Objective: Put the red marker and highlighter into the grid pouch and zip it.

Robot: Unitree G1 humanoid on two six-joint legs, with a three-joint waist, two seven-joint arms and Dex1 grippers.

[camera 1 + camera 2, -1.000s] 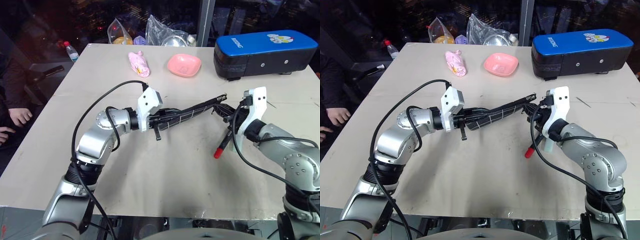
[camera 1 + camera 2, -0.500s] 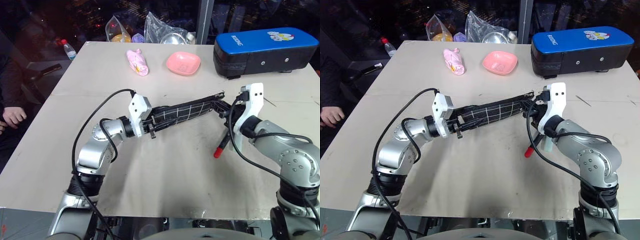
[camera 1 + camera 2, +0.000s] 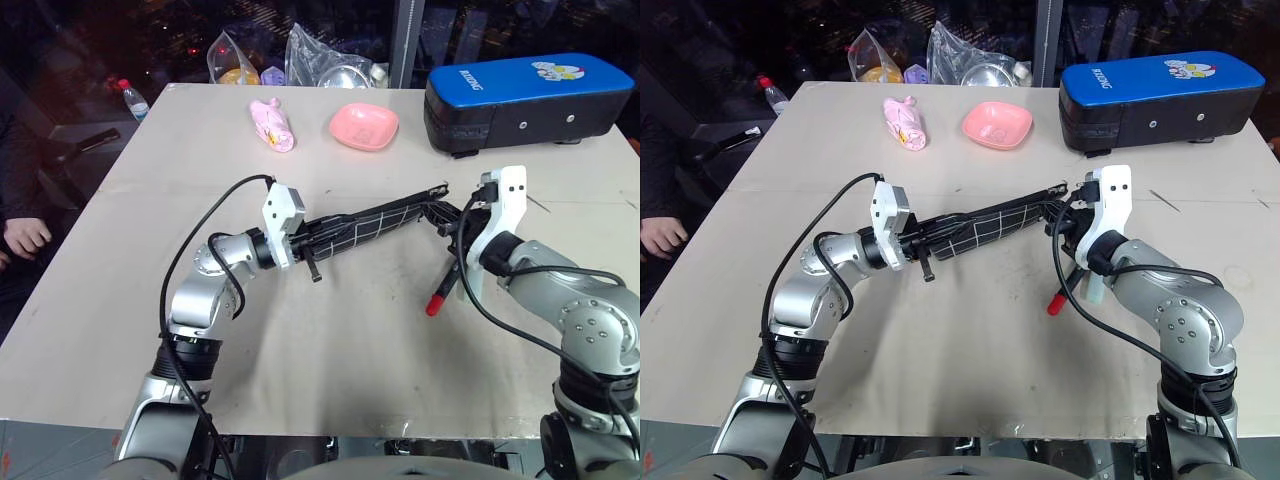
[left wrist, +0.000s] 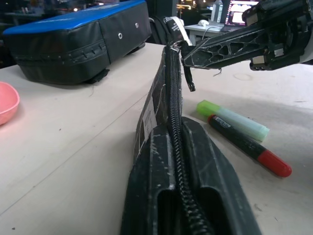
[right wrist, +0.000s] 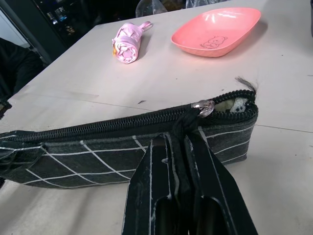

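Observation:
The grid pouch (image 3: 370, 222) hangs stretched between my two grippers just above the table, zipper edge up. My left gripper (image 3: 300, 240) is shut on its left end, with the zipper line running out between the fingers (image 4: 205, 161). At the other end my right gripper (image 3: 455, 222) is shut on the black zipper pull (image 5: 183, 125); the zipper is closed up to a small gap at that end. The red marker (image 4: 249, 146) and the highlighter (image 4: 234, 120) lie side by side on the table under my right gripper, outside the pouch.
A big blue-black case (image 3: 530, 100) stands at the back right. A pink dish (image 3: 364, 126) and a pink bundle (image 3: 272, 125) lie behind the pouch. Plastic bags (image 3: 330, 65) and a bottle (image 3: 133, 100) sit at the far edge. A person's hand (image 3: 25, 235) rests at the left.
My left gripper's jaws have opened and then shut again on the pouch's left end. The pouch has turned from face-up to more edge-on. The right gripper has kept still.

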